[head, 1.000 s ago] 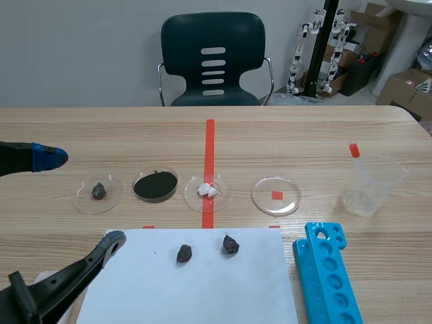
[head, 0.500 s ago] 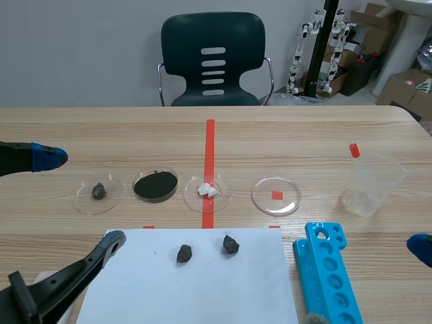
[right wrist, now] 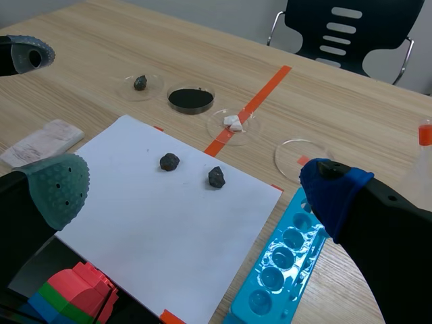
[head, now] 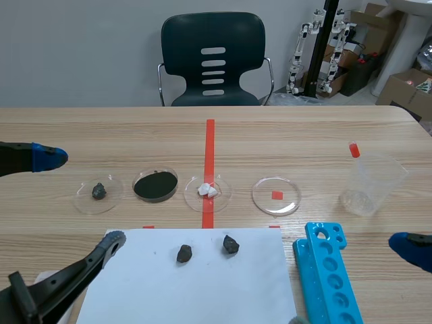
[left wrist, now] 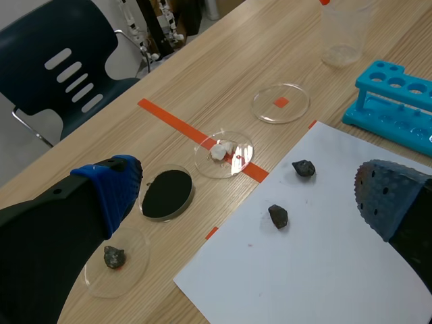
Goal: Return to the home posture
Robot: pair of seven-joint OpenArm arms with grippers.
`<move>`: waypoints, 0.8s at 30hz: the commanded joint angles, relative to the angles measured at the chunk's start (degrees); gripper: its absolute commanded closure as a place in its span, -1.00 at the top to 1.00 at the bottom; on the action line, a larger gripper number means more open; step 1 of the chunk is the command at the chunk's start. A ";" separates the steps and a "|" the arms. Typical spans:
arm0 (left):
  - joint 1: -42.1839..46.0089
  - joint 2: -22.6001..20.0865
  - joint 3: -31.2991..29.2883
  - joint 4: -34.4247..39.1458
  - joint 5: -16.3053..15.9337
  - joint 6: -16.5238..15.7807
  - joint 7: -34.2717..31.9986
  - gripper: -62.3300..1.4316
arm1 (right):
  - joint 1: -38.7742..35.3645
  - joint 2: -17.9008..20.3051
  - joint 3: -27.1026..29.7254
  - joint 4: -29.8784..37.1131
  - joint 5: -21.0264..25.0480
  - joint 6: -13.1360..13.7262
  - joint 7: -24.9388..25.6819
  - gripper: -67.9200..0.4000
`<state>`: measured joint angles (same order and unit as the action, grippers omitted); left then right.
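My left gripper [head: 79,199] hangs open over the table's left side, its blue pad [head: 47,156] far from its grey pad [head: 111,241]. Nothing sits between its fingers; in the left wrist view that gripper [left wrist: 250,192] spans the white paper sheet [left wrist: 317,270] and the dishes. Low at the right, my right gripper [right wrist: 196,189] is open too, and only its blue fingertip [head: 407,244] shows clearly in the scene view. It holds nothing. Two dark rocks [head: 184,254] [head: 231,244] lie on the white paper sheet [head: 202,283].
A row of petri dishes holds a dark rock [head: 99,191], black powder [head: 155,185] and white pieces [head: 207,190]; another dish [head: 276,196] holds nothing. A plastic beaker [head: 370,182] and a blue tube rack [head: 327,270] stand right. Coloured blocks [right wrist: 71,293] lie under the right gripper. A chair [head: 213,61] stands beyond the table.
The right gripper's blue fingertip has come into the scene view at the right edge and moved a little inward. The left arm has not moved.
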<state>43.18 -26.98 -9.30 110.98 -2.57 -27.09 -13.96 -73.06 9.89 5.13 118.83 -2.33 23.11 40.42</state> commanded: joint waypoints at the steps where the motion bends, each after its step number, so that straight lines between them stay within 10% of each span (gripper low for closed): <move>1: 0.46 0.28 0.17 0.42 -0.59 0.13 -1.01 1.00 | -0.11 0.13 0.04 1.14 0.76 -0.17 0.87 1.00; 24: 0.46 0.28 0.17 0.42 -0.59 0.13 0.96 1.00 | -0.09 0.11 0.04 1.14 1.03 -0.17 2.40 1.00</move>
<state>43.18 -26.98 -9.30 110.98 -2.55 -27.09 -11.88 -73.06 9.89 5.13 118.83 -2.13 23.11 41.76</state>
